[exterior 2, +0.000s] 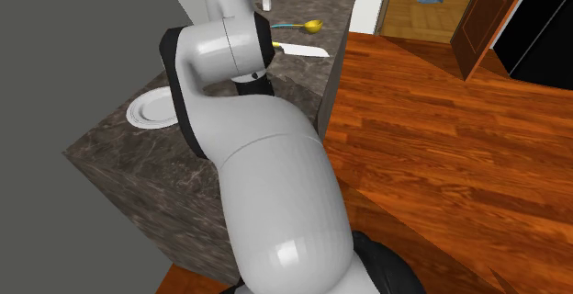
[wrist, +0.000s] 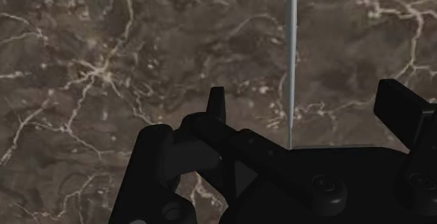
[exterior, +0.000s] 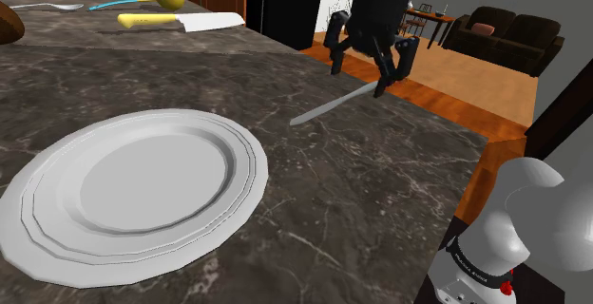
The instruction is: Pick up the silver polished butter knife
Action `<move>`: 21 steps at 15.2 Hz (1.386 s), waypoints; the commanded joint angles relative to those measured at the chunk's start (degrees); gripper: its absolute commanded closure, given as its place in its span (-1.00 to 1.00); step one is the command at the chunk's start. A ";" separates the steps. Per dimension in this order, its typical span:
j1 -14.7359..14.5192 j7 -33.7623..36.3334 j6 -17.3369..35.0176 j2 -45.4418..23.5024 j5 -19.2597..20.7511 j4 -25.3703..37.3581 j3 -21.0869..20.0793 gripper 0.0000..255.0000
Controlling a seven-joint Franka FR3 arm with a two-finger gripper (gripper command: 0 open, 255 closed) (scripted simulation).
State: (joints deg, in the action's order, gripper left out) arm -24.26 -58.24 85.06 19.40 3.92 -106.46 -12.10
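Knife: flat, beyond the plate.
Gripper: we see jaws apart, straddling it, untouched.
Risk: off-centre closing may skid the thin knife, we judge.

White Franka arm stretched out, black gripper pointing down with its jaws apart.
In the second exterior view the arm rises from its dark base as a thick white link, bends at a dark joint, and reaches away from the camera, with its upper links stacked one above the other. In the shoulder view the hand hangs nearly straight down from the wrist, fingertips low and a little tilted. In the wrist view the two black fingers stand well apart. The thin butter knife runs between them and touches neither.
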 commanded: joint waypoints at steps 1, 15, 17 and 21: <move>-0.04 0.05 1.56 0.26 -0.04 -1.80 0.02 -1.00; 0.00 -0.03 0.46 -0.05 0.01 -0.40 0.01 1.00; 0.05 -0.13 -1.10 -0.56 0.11 1.67 -0.03 1.00; 0.15 -0.31 -4.26 -1.71 0.35 5.96 -0.13 1.00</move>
State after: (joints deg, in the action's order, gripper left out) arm -24.15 -58.42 81.59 17.95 4.19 -101.52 -12.26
